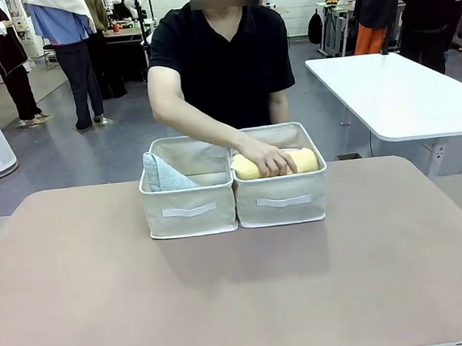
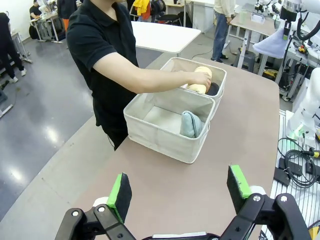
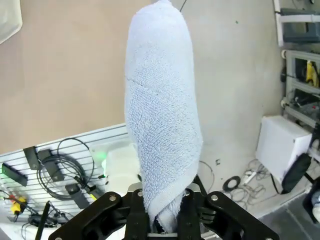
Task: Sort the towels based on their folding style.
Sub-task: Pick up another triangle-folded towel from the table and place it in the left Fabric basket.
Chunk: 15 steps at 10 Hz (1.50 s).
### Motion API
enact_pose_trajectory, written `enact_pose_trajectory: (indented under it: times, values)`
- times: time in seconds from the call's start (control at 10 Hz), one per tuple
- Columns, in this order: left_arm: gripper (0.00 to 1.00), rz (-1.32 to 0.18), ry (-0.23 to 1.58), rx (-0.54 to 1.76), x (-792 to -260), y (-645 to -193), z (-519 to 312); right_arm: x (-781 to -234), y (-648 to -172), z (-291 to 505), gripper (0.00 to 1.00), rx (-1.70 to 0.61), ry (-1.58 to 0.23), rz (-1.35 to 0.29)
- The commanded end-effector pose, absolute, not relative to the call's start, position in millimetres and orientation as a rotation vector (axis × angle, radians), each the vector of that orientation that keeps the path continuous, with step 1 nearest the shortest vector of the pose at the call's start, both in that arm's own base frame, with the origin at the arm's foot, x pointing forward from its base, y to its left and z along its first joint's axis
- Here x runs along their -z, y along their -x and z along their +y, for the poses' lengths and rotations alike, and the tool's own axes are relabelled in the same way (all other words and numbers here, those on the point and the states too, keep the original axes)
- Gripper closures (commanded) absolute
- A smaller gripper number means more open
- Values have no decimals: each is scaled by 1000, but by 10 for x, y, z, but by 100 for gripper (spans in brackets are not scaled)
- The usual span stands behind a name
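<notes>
tan table (image 1: 80,299) w/ 2 bins (image 1: 190,213), lab behind; left jaws apart, right jaws clamp blue towel (image 3: 160,125).

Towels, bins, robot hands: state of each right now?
Left hand: open, empty.
Right hand: shut on blue towel.
Mint towel: folded to a point, in left bin.
Yellow towel: rolled, in right bin, person's hand on it.
Dark grey towel: in right bin.

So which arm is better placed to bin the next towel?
Right: the right claw is shut on a blue cone towel, probably bound for the bin holding the mint cone. The left claw is open and empty.
</notes>
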<state>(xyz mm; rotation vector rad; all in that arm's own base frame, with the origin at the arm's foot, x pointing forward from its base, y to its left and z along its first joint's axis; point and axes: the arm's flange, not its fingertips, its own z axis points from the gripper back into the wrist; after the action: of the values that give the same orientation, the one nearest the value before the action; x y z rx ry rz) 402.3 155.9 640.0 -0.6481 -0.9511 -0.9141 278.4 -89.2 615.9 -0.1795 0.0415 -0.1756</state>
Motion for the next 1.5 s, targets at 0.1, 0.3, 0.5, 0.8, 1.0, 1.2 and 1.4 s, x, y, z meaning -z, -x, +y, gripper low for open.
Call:
enact_pose_trajectory:
  times: [0.1, 0.3, 0.5, 0.8, 1.0, 1.2, 1.4]
  values:
    - [0, -977, 662, 920, -6410, -4015, 1557, -6158, -2963, -764, 87, 121, 151, 35]
    - [0, -977, 662, 920, -6410, -4015, 1557, -6347, -3248, -420, 87, 1, 94, -7]
    - [0, -977, 662, 920, -6410, -4015, 1557, -6424, -3623, 135, 87, -134, 75, 16]
    - [0, -977, 662, 920, -6410, -4015, 1557, -6315, -4043, 739, 87, -233, 82, 77]
    - [0, -977, 662, 920, -6410, -4015, 1557, -6215, -4196, 911, 87, -220, 125, 132]
    - [0, -977, 662, 920, -6410, -4015, 1557, -6174, -4051, 884, 87, -227, 94, 77]
    - [0, -977, 662, 920, -6410, -4015, 1557, -6174, -4051, 884, 87, -227, 94, 77]
